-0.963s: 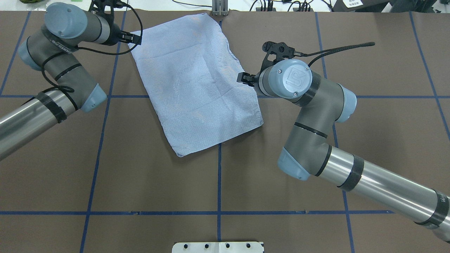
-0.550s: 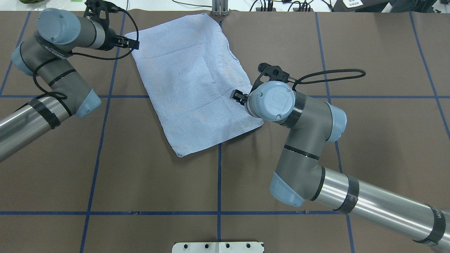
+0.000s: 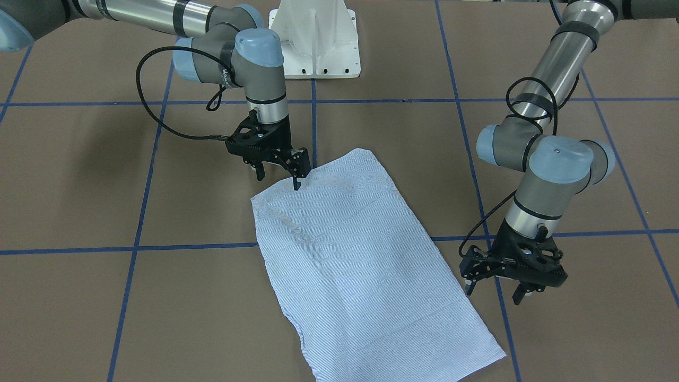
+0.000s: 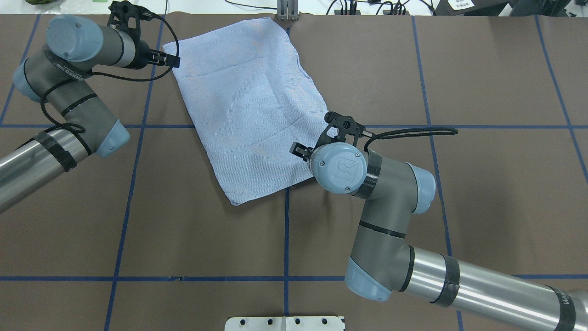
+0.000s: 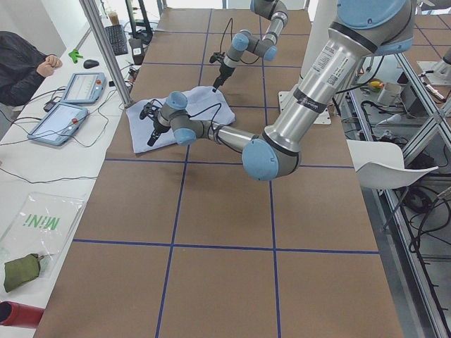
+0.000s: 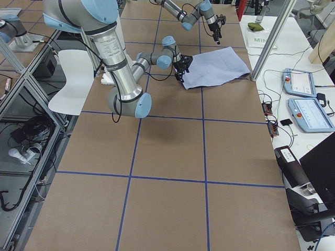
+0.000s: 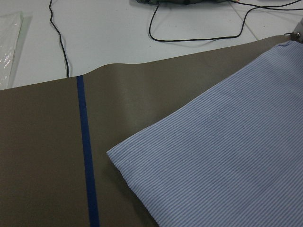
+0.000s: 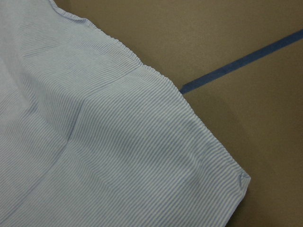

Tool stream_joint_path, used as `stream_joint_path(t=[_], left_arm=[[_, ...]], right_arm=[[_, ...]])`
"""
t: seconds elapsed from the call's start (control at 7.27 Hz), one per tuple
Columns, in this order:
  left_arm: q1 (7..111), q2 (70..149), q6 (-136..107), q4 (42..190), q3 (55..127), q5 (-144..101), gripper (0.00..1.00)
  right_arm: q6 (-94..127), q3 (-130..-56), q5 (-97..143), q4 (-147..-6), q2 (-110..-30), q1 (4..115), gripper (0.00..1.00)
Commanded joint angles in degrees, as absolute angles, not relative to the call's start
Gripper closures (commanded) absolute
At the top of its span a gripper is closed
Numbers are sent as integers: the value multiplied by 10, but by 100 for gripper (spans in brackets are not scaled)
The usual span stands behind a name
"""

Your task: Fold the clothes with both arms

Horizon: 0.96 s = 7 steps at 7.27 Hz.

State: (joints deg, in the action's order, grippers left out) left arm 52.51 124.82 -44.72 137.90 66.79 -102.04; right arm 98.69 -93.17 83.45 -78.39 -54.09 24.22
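One light blue striped shirt (image 4: 248, 110), folded into a flat rectangle, lies slantwise on the brown bench (image 4: 482, 207), stretched between the two sets of jaws. The right jaws, at the end of the right arm (image 4: 482, 285), point downward and stand apart, gripping nothing. The shirt's short edge nearest the robot runs right beneath them. One fingertip (image 3: 295, 181) is over that edge and the other is over bare bench just off the cloth. Whether the tip presses on the fabric cannot be told.

The left jaws, on the left arm (image 4: 27, 161), are likewise spread and empty, hanging above the bench. The shirt's far corner lies just beside and below them, apart from them, and none of the cloth is between them.

Blue tape lines (image 4: 285, 239) cross the bench, one passing under the shirt between the two sets of jaws. The right wrist view shows a puckered hem and a corner of the shirt lying flat below the right jaws.
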Motion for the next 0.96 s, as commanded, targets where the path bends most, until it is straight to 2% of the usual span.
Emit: stream_joint_path(t=[0.0, 0.69, 0.83], left_arm=[[524, 1248, -447, 1379, 668, -1020, 0], [520, 1248, -448, 1380, 669, -1020, 0], [520, 1248, -448, 1380, 669, -1020, 0]], right_arm=[[1005, -891, 824, -711, -544, 239, 4], [1001, -865, 809, -716, -541, 246, 4], [1004, -854, 802, -715, -534, 246, 9]])
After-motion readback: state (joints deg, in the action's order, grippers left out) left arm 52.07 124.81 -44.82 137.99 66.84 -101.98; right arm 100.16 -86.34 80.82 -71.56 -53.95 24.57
